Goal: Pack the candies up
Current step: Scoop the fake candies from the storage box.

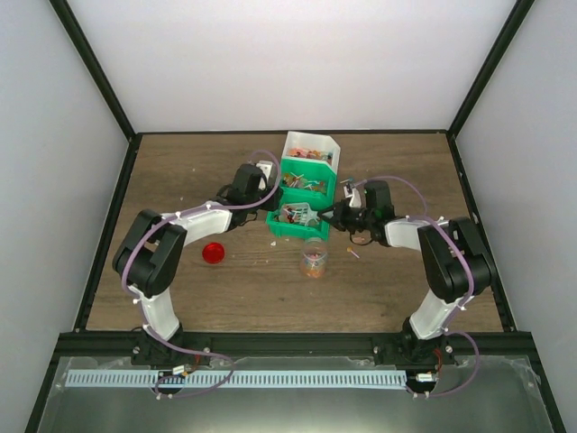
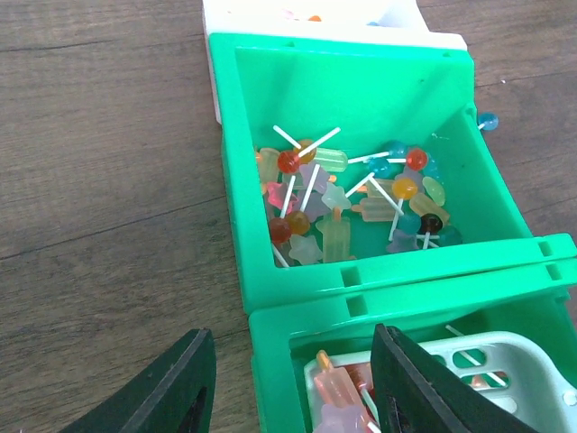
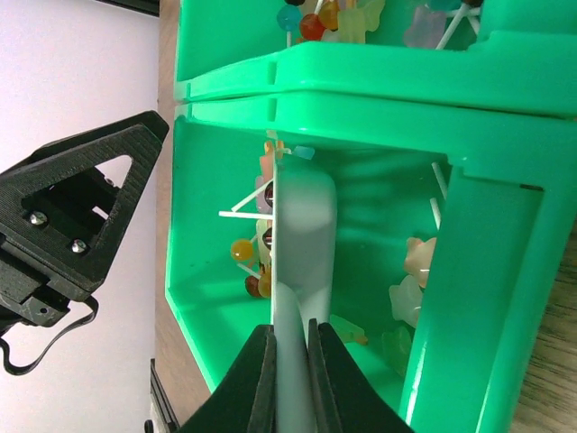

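Observation:
The candies are small lollipops and gummy-like sweets in mixed colours. Some lie in the middle green bin (image 2: 343, 194) and some in the front green bin (image 1: 293, 223). My right gripper (image 3: 290, 338) is shut on the handle of the pale scoop (image 3: 305, 225). The scoop head is inside the front bin among candies (image 3: 257, 248). The scoop also shows in the left wrist view (image 2: 505, 370), with sweets on it. My left gripper (image 2: 293, 365) is open and empty. Its jaws straddle the front bin's left wall. A clear jar (image 1: 314, 259) holding some candies stands in front of the bins.
A white bin (image 1: 311, 144) stands behind the two green ones. A round red lid (image 1: 213, 253) lies on the wooden table to the left of the jar. A stray candy (image 1: 353, 253) lies to the right of the jar. Black frame rails edge the table.

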Tool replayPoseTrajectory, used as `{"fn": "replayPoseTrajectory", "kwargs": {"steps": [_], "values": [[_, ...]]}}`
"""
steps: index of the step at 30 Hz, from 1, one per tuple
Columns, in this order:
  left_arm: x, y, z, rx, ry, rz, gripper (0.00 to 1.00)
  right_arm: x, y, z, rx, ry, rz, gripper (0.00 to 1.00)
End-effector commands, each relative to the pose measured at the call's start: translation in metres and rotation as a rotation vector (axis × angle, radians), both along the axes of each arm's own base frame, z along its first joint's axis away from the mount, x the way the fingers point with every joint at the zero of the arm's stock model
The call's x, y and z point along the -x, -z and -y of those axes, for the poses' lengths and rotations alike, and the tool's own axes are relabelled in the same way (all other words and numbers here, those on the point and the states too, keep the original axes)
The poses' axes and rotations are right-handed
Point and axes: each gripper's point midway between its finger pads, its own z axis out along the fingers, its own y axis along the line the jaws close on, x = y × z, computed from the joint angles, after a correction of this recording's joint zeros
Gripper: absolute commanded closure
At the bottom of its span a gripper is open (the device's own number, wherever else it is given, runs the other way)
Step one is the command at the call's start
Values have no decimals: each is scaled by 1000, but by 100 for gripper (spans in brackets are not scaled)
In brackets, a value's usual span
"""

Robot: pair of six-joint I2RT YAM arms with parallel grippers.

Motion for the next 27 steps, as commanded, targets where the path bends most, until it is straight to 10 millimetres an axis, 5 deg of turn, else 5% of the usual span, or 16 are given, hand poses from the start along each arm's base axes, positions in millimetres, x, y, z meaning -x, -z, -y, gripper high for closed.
{"fn": "replayPoseTrajectory", "kwargs": {"steps": [1,27], "values": [[-3,1,-1,0,-10,6,51,2,-10,5,-6,-6,29,99],[6,-11,-18,38,-40,33,50,13,-33,40,-145,9,58,99]]}}
